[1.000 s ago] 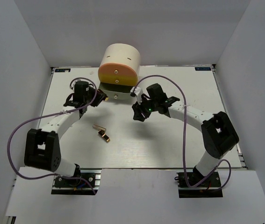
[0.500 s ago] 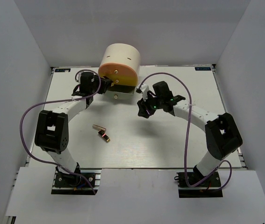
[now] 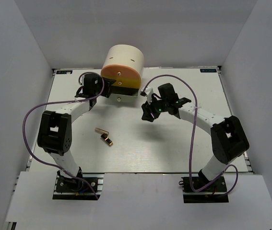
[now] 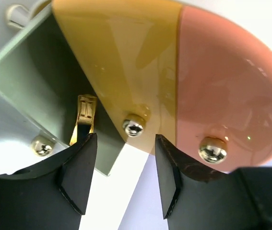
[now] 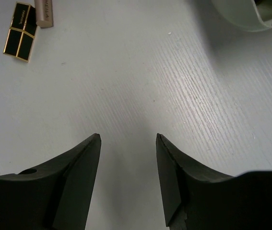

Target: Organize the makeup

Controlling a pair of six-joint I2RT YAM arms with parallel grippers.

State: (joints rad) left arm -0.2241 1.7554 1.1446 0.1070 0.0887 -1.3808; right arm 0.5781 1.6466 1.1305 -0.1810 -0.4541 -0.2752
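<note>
The left hand is open at the cream box, fingers either side of the yellow drawer's knob. Below, the grey-green drawer stands out, and a gold item, possibly a lipstick, lies inside. On the surface the rose-gold lipstick and gold-black lipstick lie close together. They look like light, rigid, slick cases, best pinched across the long sides. The right hand hovers open and empty.

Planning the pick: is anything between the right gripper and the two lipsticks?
Nothing: in the top view, the table between right gripper and lipsticks is bare.
</note>
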